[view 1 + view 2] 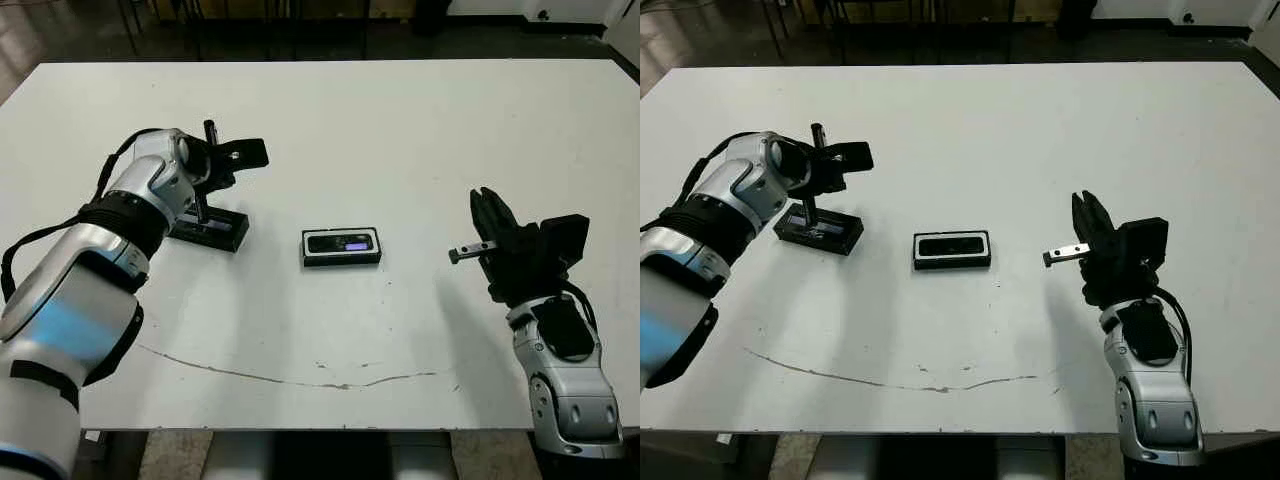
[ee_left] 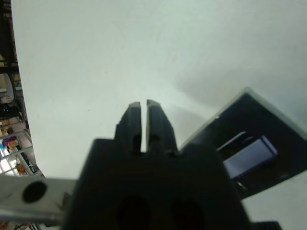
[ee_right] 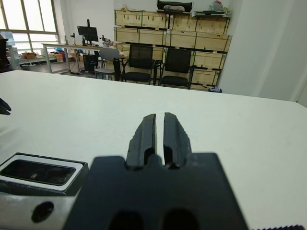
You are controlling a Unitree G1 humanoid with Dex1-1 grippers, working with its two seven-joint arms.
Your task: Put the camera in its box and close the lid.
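The right hand [image 1: 490, 225] is sitting nearest us at the lower right of the frame, fingers pressed together and carrying nothing, well apart from everything else on the white desk [image 1: 400, 130]. Centre frame, the box [image 1: 341, 247] is lying flat with its white lining showing as a rim, and the camera [image 1: 340, 243] is looking to be already nested inside it, pale marks facing up. Over at the left of the frame, the left hand [image 1: 204, 170] is hanging above the lid [image 1: 208, 229], fingers squeezed together and gripping nothing; the wrist view is showing the lid's bluish-grey strip just beside those fingertips. So the lid step is looking like the one in hand. To do it well, I'd say the left hand is needing to spread first, straddle the lid across its short side, and pinch it level; a tilted grip would be risking a corner catching on the box rim. Then carry it toward centre frame, squaring its long edges with the box before lowering.
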